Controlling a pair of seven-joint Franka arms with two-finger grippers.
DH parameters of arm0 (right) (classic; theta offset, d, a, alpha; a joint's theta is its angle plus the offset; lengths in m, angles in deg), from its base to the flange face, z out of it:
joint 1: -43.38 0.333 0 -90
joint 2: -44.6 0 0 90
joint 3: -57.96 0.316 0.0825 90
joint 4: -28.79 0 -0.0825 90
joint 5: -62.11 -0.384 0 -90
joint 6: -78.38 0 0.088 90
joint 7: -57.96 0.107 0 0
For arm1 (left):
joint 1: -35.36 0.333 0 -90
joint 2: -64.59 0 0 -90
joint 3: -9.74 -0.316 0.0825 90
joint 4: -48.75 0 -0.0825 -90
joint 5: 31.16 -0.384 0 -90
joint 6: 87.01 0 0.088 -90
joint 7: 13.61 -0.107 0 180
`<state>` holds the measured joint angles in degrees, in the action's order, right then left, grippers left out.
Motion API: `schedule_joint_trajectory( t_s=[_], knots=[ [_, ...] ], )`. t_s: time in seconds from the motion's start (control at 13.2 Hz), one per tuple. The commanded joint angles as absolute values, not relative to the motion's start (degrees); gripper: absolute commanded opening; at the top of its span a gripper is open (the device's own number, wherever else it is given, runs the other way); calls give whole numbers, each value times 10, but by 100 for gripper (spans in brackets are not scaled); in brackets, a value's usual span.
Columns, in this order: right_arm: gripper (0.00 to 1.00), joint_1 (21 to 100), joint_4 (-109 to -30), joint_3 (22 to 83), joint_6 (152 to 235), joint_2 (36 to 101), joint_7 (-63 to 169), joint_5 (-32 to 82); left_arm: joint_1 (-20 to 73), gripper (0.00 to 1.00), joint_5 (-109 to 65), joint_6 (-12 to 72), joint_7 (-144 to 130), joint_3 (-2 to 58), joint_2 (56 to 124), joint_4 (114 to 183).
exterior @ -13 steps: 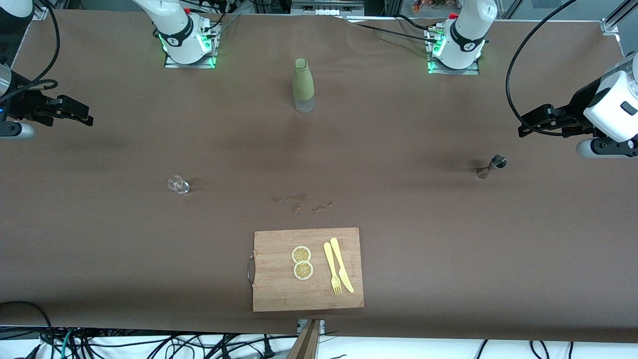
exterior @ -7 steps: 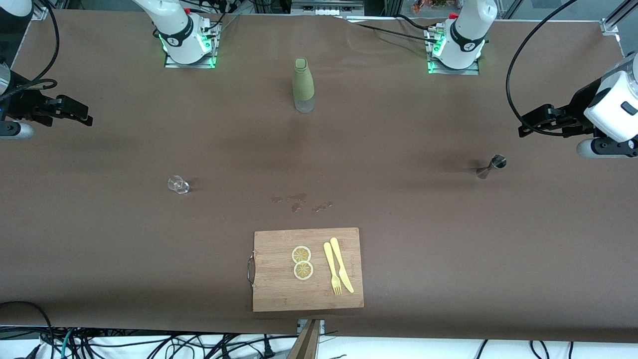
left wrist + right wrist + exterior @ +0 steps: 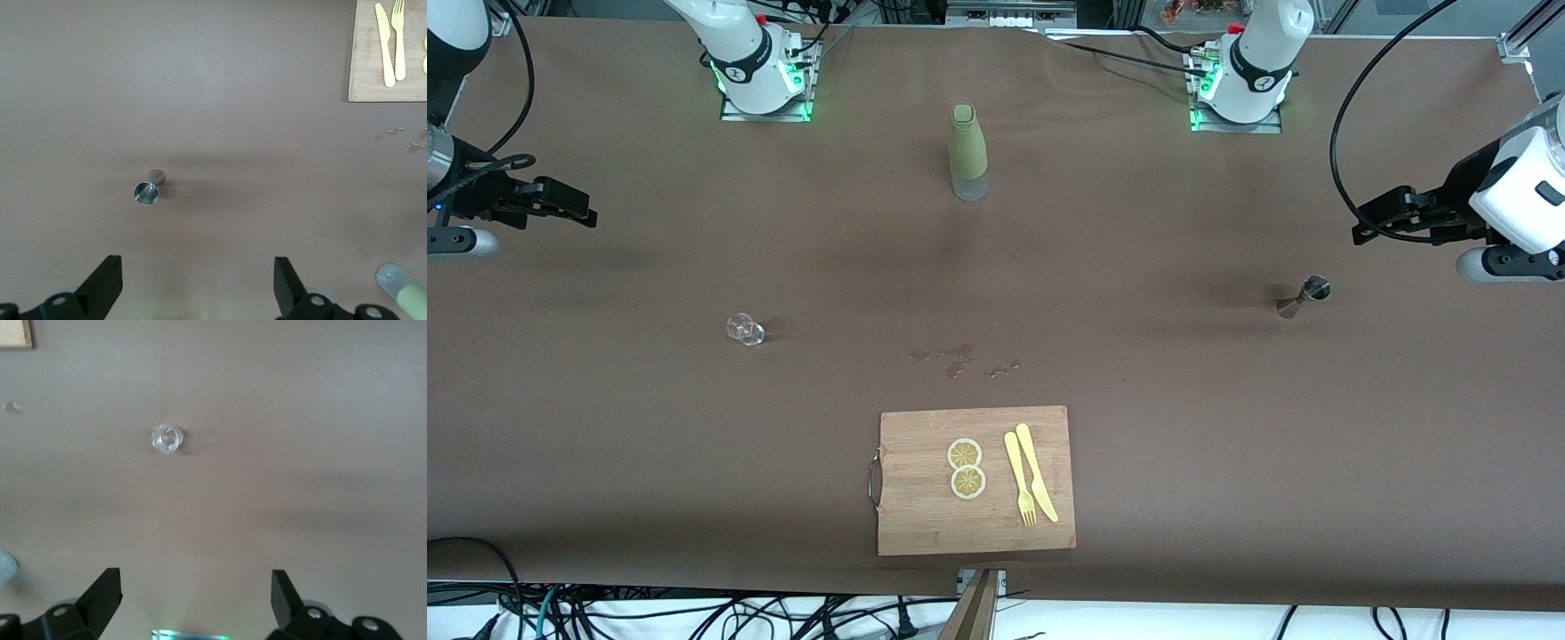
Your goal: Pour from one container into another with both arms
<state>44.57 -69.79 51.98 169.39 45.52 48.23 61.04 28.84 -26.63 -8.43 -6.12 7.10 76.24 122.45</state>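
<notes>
Both grippers are hanging released and empty, jaws spread wide in each wrist view: the right gripper (image 3: 569, 206) is hovering over the table's edge at the right arm's end, and the left gripper (image 3: 1383, 216) is doing the same at the left arm's end. Taking the board (image 3: 975, 480) as the dial's centre in the front view, the glass (image 3: 744, 330) is standing at about ten o'clock and the jigger (image 3: 1304, 296) at about two, well apart from each other. The relation the coming move seems to turn on is this: the glass (image 3: 166, 439) is lying ahead of the right gripper (image 3: 196, 595) and off its midline, while the jigger (image 3: 147, 193) is sitting ahead of the left gripper (image 3: 198, 279), closer in and also off centre. Each arm is plainly nearer its own vessel (no crossing looks needed). Both vessels are standing upright, long axes vertical, mouths showing as rings from above, so a side grasp is likely suiting each. Open cloth is lying all round both; the bottle (image 3: 967, 153) at twelve o'clock and some wet spots (image 3: 960, 360) just above the board are occupying the middle, where the pour would probably be happening.
</notes>
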Motion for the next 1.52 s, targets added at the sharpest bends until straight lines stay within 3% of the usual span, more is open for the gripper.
schedule_joint_trajectory(
  t_s=[0.0,0.53,0.83,1.44],
  knots=[
    [100,422,-685,513,1678,474,380,592,293,100,-280,-83,-69,73,770,1217],
    [100,322,-686,511,1679,527,40,478,393,100,-199,-93,-134,71,790,1235],
    [100,245,-686,511,1679,590,-171,370,454,100,-176,-94,-448,67,836,1249],
    [100,206,-689,510,1686,739,-521,180,623,100,39,-170,-1019,67,974,1264]
  ],
)
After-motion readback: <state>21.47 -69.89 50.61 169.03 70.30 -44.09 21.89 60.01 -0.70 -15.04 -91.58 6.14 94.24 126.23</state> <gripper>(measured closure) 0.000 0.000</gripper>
